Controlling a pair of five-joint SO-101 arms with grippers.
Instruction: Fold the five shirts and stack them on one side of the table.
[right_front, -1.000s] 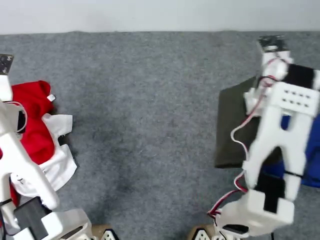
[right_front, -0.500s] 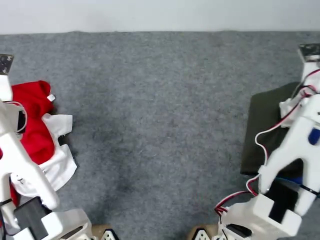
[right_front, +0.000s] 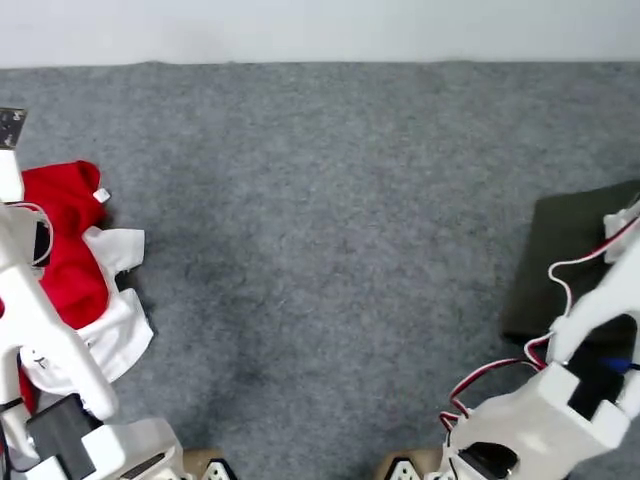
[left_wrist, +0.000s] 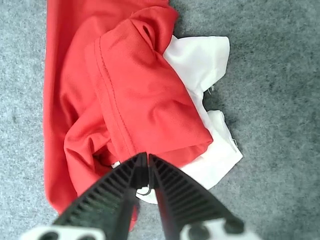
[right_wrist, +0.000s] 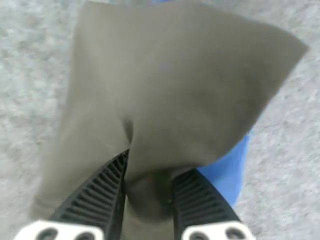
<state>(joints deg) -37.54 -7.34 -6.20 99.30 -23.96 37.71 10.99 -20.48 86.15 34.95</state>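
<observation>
— What worried you?
— At the worktop's (right_front: 330, 200) right edge, the olive shirt (right_wrist: 175, 75) was bunched in my right pincer's (right_wrist: 147, 165) grip over the blue shirt (right_wrist: 227, 170). It could have landed crooked or slid off.
— What changed?
— It had swung rightward. My left pincer (left_wrist: 146, 167) sat closed above the red shirt (left_wrist: 125, 85).

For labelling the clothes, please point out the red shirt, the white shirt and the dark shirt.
red shirt (left_wrist: 145, 95), left wrist view, on its top fold.
white shirt (left_wrist: 200, 57), left wrist view, on its exposed part.
dark shirt (right_wrist: 175, 75), right wrist view, on its smooth middle.
</observation>
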